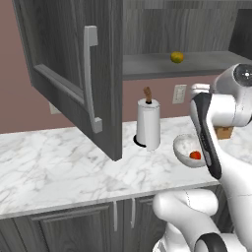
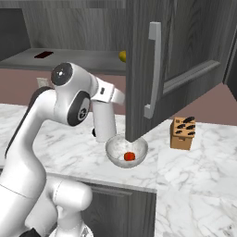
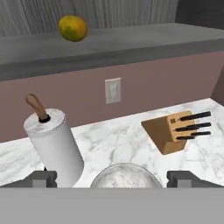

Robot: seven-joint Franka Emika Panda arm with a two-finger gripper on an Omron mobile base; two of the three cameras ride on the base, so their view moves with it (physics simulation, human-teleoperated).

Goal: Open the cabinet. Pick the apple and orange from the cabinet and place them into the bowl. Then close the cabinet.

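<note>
My hand (image 3: 112,178) spread wide, empty, over bowl (image 3: 124,175); orange (image 3: 73,28) up ahead on cabinet (image 3: 131,41) shelf.

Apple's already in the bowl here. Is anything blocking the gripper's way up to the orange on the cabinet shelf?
Nothing visible does. In the hand view the orange sits alone on the open cabinet shelf, above the paper-towel roll and bowl; the gripper hangs over the bowl, with open wall between.
</note>
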